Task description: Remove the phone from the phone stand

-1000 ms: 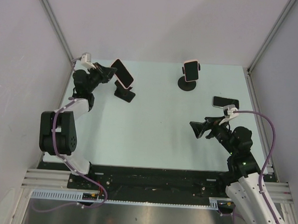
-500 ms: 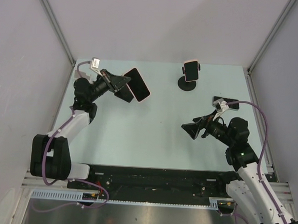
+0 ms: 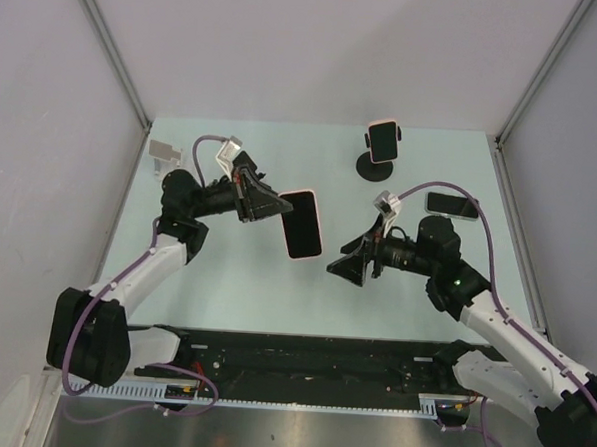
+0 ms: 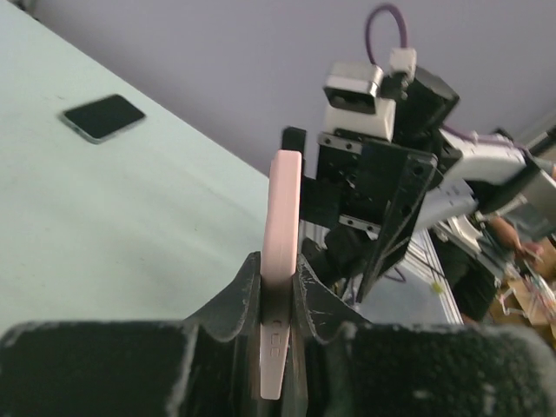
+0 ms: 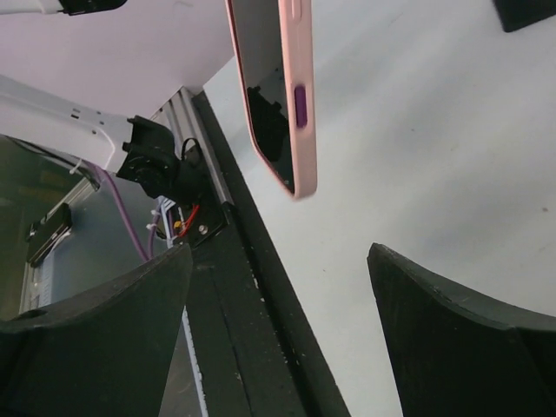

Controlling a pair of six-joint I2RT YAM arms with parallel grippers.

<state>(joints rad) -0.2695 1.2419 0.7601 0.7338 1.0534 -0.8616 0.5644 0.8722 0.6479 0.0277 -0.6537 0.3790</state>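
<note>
My left pincer [image 3: 277, 206] is pinching the pink phone [image 3: 303, 224] by one short end, clamped on its flat faces. The rest sticks out in the air over the middle of the table [image 3: 225, 290], well off any stand. My right pincer [image 3: 344, 267] is spread wide, just beside the free end, not touching. I read this as a hand-over, so: hold L grip firm, slide R in till the free end sits well btwn its fingers, close on the flat faces clear of the side button, & only then let L go. A second phone [image 3: 384, 140] on its stand [image 3: 373, 168] by the far edge needs no contact now.
</note>
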